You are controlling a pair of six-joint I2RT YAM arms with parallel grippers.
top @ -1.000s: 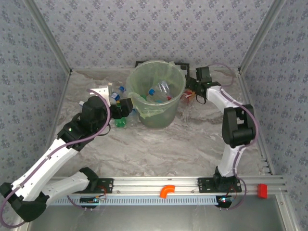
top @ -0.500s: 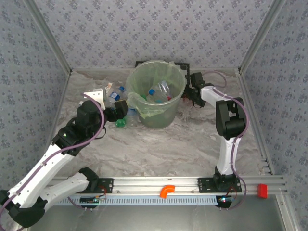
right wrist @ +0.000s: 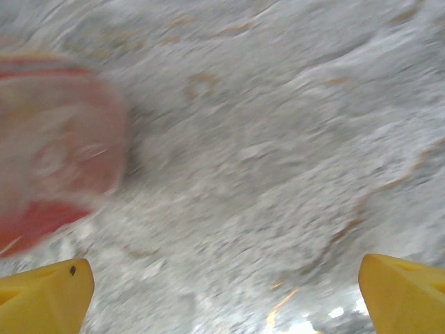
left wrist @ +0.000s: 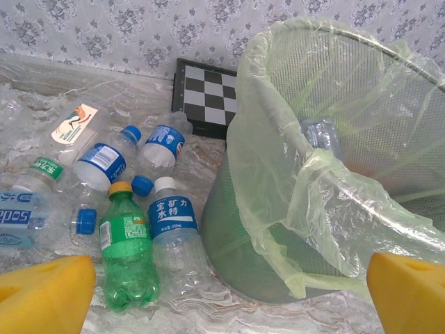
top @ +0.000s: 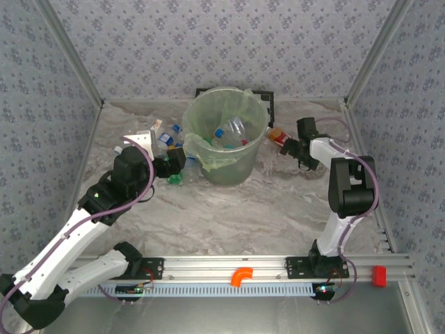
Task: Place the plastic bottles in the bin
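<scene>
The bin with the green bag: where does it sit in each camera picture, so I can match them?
Top external: the bin stands at the far middle of the table.
Left wrist: the bin is at right, its bag liner draped over the rim.
Right wrist: blurred marbled table, a red-labelled bottle at left.
Shared landmark: the green bottle lying left of the bin.

bottles (left wrist: 128, 257): several lying beside bin (left wrist: 240, 236) | bin: upright, green-lined, some bottles inside
</scene>
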